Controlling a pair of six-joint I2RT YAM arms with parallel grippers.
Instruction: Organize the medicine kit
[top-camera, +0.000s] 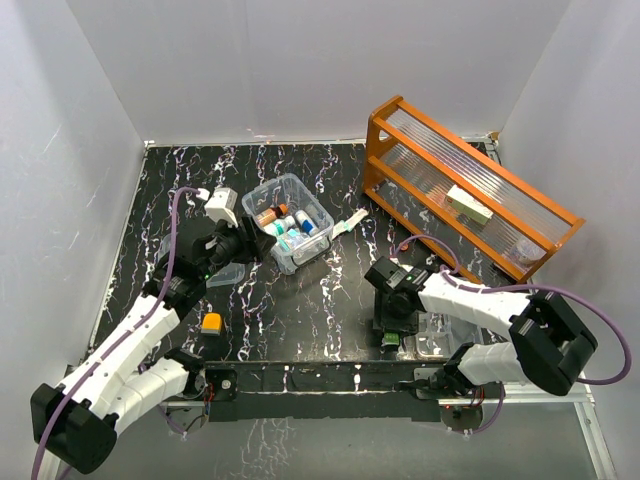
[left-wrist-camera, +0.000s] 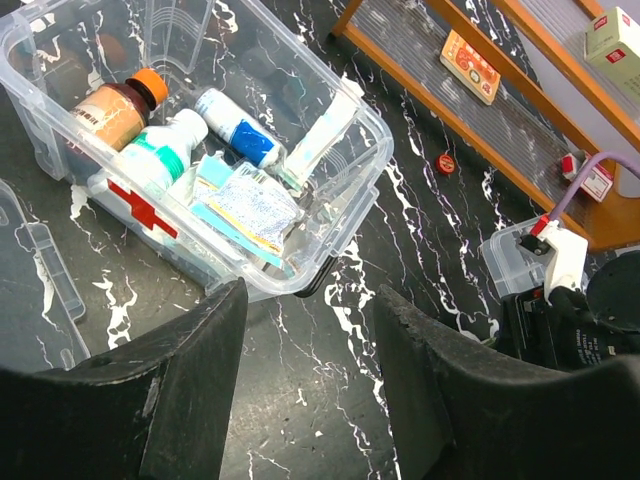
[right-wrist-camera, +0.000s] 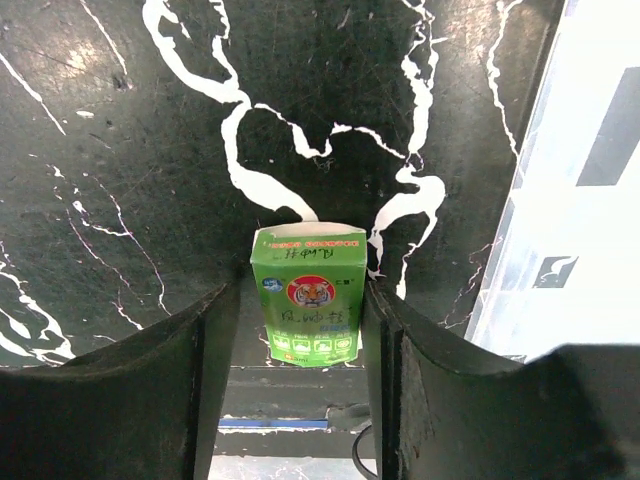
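The left arm (top-camera: 140, 335) reaches forward, left fingers (left-wrist-camera: 190, 390) spread and empty just short of the medicine kit (top-camera: 267, 185) on the counter (top-camera: 300, 310). The right arm (top-camera: 470, 305) bends downward, right fingers (right-wrist-camera: 160, 390) flanking a green box (right-wrist-camera: 305, 300); grip unclear.

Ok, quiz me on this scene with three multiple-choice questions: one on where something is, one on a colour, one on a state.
1. Where is the green box?
A) on a white plate
B) between the fingers of the right gripper
C) under a towel

2. What colour is the cap of the brown bottle in the medicine kit?
A) orange
B) purple
C) pink

3. The left gripper is:
A) shut on a bottle
B) shut on a lid
C) open, holding nothing

Answers:
1. B, the right wrist view shows a finger on each side of it.
2. A, the left wrist view shows an orange cap.
3. C, its fingers stand apart with nothing between them.
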